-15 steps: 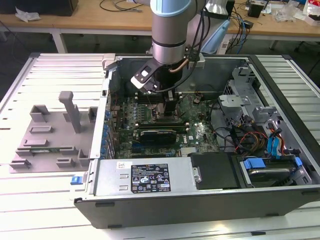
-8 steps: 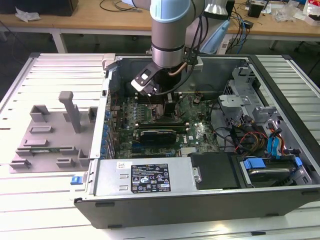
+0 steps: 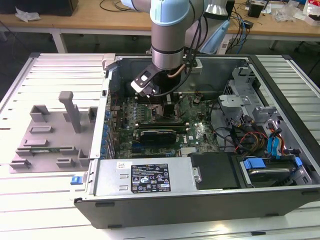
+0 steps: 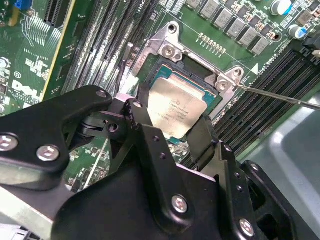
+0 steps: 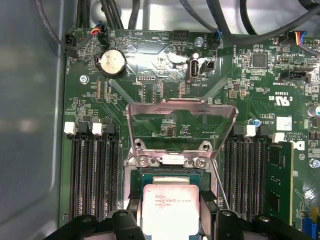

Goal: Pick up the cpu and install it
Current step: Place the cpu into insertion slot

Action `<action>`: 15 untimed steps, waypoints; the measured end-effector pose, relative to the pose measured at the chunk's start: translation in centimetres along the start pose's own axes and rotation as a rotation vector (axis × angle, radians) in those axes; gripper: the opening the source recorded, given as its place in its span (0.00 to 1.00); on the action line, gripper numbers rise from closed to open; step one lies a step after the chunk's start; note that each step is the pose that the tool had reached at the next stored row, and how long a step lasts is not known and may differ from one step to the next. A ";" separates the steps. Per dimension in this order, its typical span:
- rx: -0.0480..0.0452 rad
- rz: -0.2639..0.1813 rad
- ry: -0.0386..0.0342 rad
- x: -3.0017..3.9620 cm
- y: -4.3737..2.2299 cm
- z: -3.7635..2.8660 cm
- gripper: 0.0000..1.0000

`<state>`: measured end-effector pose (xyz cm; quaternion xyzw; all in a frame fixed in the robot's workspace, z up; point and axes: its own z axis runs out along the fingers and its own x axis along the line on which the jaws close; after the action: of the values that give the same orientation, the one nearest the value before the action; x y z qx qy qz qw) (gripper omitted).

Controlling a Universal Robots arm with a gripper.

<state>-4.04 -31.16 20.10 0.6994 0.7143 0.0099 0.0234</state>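
Cpu (image 4: 176,102) sits low over the open socket (image 4: 169,50) on the motherboard (image 4: 30,65), clamped at two opposite edges by the gripper (image 4: 171,117), in the second wrist view; the first wrist view shows the hinged bracket (image 5: 180,112) raised. We judge that a slight tilt or offset here could bend socket pins, and the thin lever (image 4: 280,98) just beside could snag the gripper.

Silvery-white chip (image 5: 170,207), green circuit board (image 5: 165,90), black tool (image 4: 174,112), pale blue-and-silver arm (image 3: 167,30), grey tray (image 3: 42,120) at nine o'clock.
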 end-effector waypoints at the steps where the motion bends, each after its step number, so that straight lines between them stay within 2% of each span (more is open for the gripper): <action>1: 0.0000 0.000 0.0000 0.00 0.00 0.00 0.55; 15: 0.0000 0.000 0.0000 0.01 -0.01 0.28 0.55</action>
<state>-4.04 -31.15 19.82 0.6994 0.7143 0.0099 0.0234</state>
